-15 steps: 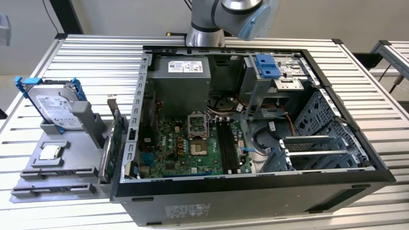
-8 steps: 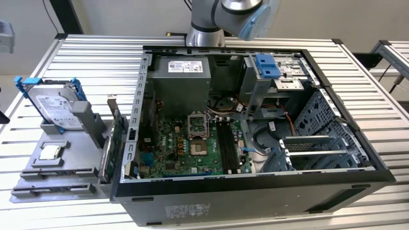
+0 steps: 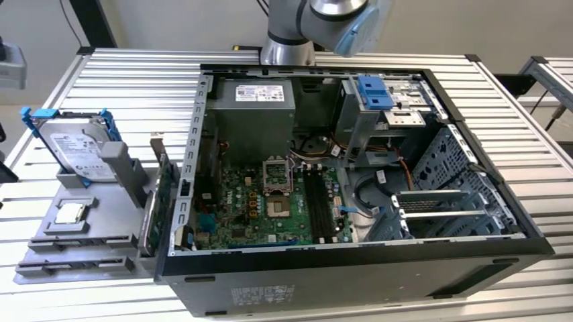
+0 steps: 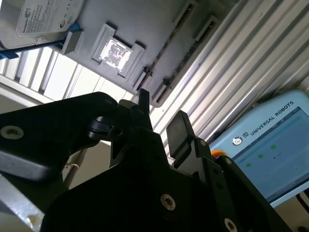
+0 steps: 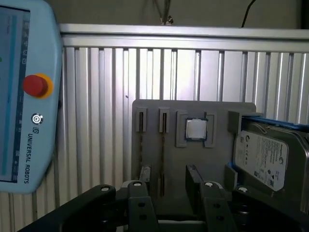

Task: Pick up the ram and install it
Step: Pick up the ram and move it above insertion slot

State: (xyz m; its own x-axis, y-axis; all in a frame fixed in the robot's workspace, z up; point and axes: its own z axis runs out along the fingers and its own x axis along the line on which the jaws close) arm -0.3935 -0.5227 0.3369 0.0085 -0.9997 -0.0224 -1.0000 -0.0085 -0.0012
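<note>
Exterior view: open black metal computer case (image 3: 340,275) lies on its side on the slatted aluminium bench (image 3: 134,74), with the green motherboard (image 3: 259,208) exposed. Grey-and-blue robot arm (image 3: 300,27) rises at the case's far edge. At the exterior view's left, a grey plastic parts holder (image 3: 94,201) carries a silver hard drive in a blue frame (image 3: 76,147), propped up, and a small square silver processor chip (image 3: 70,213), lying flat.

Second wrist view: black two-fingered hand (image 4: 161,118) is released, fingers spread, nothing between them. The holder lies beyond the fingertips, well apart. Light-blue teach pendant (image 4: 270,150) rests on the bench near it.

First wrist view: hand (image 5: 169,176) is empty, the holder visible through its gap. Two narrow slots (image 5: 140,121) sit beside the chip. Cannot tell whether the ram stands edge-on in them.
</note>
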